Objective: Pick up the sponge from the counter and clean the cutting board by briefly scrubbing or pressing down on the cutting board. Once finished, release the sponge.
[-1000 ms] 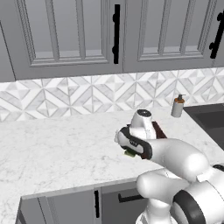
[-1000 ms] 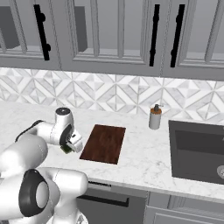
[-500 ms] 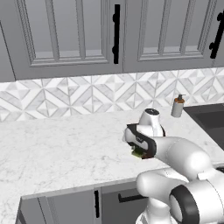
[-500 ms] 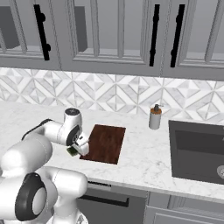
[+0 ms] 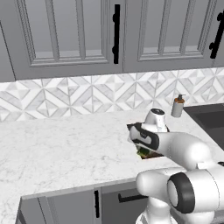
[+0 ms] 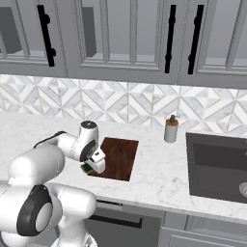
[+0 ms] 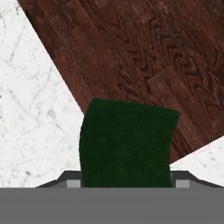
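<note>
The white marble surface (image 6: 159, 169) is seen running across the middle of both base views. The cutting board (image 6: 116, 157) lies flat on it, left of centre in the right base view. The end effector (image 6: 91, 167) is held low at the board's near left corner, clamped on the sponge (image 7: 127, 144), which fills the lower centre of the hand view over the board's corner.

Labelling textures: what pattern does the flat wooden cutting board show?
Dark reddish-brown wooden cutting board: swirling grain, clearest in the hand view.
</note>
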